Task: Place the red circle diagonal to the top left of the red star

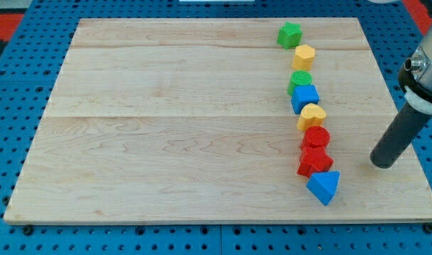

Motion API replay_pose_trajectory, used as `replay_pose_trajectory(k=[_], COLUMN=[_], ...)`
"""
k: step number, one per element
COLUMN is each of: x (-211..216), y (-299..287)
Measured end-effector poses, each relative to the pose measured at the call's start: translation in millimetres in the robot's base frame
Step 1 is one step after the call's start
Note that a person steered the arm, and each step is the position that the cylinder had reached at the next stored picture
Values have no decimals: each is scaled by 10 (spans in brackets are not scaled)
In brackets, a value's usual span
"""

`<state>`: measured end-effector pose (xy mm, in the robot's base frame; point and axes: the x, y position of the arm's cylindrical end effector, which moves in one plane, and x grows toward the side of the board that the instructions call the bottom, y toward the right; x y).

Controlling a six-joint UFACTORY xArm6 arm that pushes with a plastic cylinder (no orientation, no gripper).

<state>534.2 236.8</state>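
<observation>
The red circle (316, 137) lies on the wooden board (166, 127) at the view's right, touching the red star (314, 161) just below it. Both sit in a column of blocks. My tip (382, 164) rests on the board to the right of the red star, well apart from it, about level with it. The dark rod rises from the tip toward the view's upper right.
The column runs from top to bottom: a green block (290, 34), a yellow hexagon (304, 55), a green circle (299, 80), a blue block (305, 98), a yellow heart (311, 115), then the red pair and a blue triangle (324, 186). The board's right edge is near the rod.
</observation>
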Motion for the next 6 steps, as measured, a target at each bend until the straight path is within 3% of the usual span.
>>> replay_pose_trajectory(k=[3,5,6], x=[-195,-441,-433], y=[-292,-1250,-578])
